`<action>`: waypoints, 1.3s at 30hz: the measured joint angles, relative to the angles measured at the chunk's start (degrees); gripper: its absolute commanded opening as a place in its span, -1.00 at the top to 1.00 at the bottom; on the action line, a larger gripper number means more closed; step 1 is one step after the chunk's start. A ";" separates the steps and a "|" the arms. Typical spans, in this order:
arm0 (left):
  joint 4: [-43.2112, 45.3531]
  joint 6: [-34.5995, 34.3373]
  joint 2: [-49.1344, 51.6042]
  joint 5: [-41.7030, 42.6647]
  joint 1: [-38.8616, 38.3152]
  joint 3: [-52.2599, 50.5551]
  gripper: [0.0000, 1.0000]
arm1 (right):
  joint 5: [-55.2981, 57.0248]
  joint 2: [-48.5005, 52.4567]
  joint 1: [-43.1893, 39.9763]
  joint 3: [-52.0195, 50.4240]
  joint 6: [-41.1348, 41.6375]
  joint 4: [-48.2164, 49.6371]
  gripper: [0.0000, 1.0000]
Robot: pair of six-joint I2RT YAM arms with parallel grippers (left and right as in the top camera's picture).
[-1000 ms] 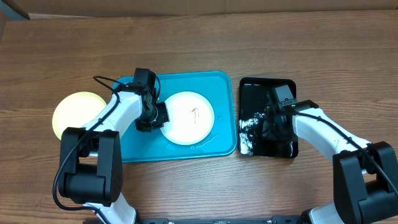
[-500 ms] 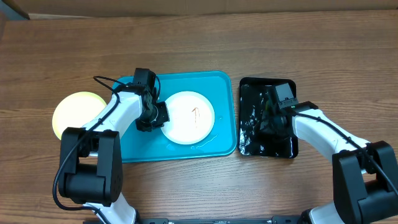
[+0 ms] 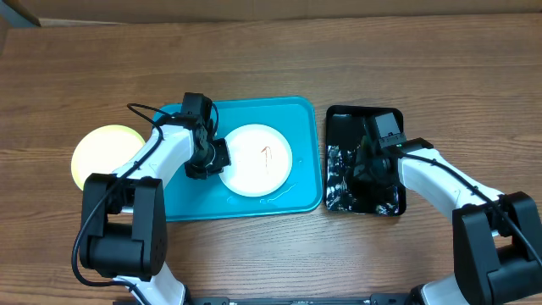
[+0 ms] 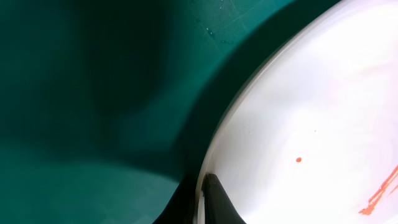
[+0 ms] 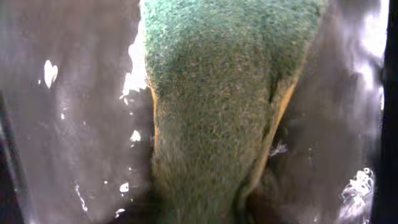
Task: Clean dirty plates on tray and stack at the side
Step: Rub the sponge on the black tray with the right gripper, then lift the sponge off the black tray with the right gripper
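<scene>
1. On the turquoise tray (image 3: pixel 182 199), toward its right half, lies the white plate (image 3: pixel 257 161). It is flat, with a thin orange-red smear (image 3: pixel 265 155) near its middle.
2. My left gripper (image 3: pixel 212 161) sits at that plate's left edge. In the left wrist view its dark fingertips (image 4: pixel 214 202) are pinched together on the rim, one on the upper face and the other below the edge.
3. That same view shows a small red dot (image 4: pixel 298 160) on the white surface, and the end of the smear at the far right.
4. Left of the tray, on the wooden table (image 3: pixel 271 59), rests the pale yellow-green plate (image 3: pixel 103 155). My left arm crosses its right edge, so I cannot tell whether it touches the tray.
5. My right gripper (image 3: pixel 364 169) is low over the glossy black tray (image 3: pixel 343 127), which stands just right of the turquoise one.
6. A green scouring sponge (image 5: pixel 217 93) with a yellow edge fills the right wrist view, against the black tray's shiny floor. My fingers do not show there, so I cannot tell whether they are apart or clamped on the sponge.
</scene>
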 measured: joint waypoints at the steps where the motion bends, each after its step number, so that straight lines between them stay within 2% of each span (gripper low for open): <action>1: 0.00 0.00 0.00 0.00 0.00 0.00 0.91 | 0.02 0.00 0.00 0.09 -0.17 -0.13 -0.95; 7: 0.02 0.00 0.00 0.00 0.00 0.00 0.90 | 0.04 0.11 0.00 1.73 -0.61 -2.78 -0.93; 11: 0.09 0.00 0.00 0.00 0.00 -0.04 0.88 | 0.28 0.24 0.00 2.32 -1.05 1.05 -0.72; 17: 0.17 0.00 -0.02 -0.02 0.00 -0.11 0.88 | 0.72 0.61 0.00 2.62 -1.49 2.99 -0.55; 18: 0.20 0.00 0.00 -0.02 0.00 -0.11 0.88 | 0.72 0.92 0.00 2.62 -1.55 2.89 -0.39; 19: 0.22 0.00 0.00 -0.02 0.00 -0.15 0.88 | 0.72 1.31 0.00 2.67 -1.90 2.47 -0.04; 20: 0.26 -0.02 -0.02 -0.02 0.00 -0.15 0.87 | 0.81 1.60 0.00 2.69 -2.10 1.88 0.36; 21: 0.26 0.00 -0.02 -0.02 0.00 -0.15 0.88 | 0.92 1.97 0.02 2.71 -1.88 1.09 0.85; 22: 0.33 0.00 -0.02 -0.02 0.00 -0.20 0.88 | 0.87 2.12 0.02 2.71 -1.92 0.52 0.92; 23: 0.35 0.00 -0.02 0.00 0.00 -0.20 0.88 | 0.87 2.21 0.07 2.73 -1.92 -0.17 0.92; 24: 0.37 0.00 -0.02 -0.02 0.00 -0.20 0.88 | 0.87 2.21 0.17 2.73 -1.81 -1.11 0.68; 25: 0.37 0.00 -0.04 -0.02 0.00 -0.22 0.88 | 0.79 2.21 0.37 2.73 -1.46 -1.99 0.21; 26: 0.37 0.00 -0.04 -0.02 0.00 -0.22 0.88 | 0.68 2.21 0.66 2.78 -1.53 -2.60 -0.16; 27: 0.37 0.00 -0.04 0.00 0.00 -0.22 0.88 | 0.46 2.19 0.90 2.86 -1.92 -3.02 -0.34; 28: 0.37 0.00 -0.04 -0.02 0.00 -0.22 0.88 | 0.31 2.19 1.20 3.06 -2.10 -3.23 -0.40; 31: 0.37 -0.02 -0.04 -0.02 0.00 -0.22 0.88 | -0.02 2.19 1.90 3.52 -2.71 -3.13 -0.41; 35: 0.37 0.00 -0.07 -0.02 0.00 -0.24 0.87 | 1.55 2.21 1.86 3.78 -3.19 -1.73 -0.57; 39: 0.39 0.00 -0.07 -0.02 0.00 -0.26 0.88 | 4.15 2.21 1.86 4.35 -3.43 1.16 -0.59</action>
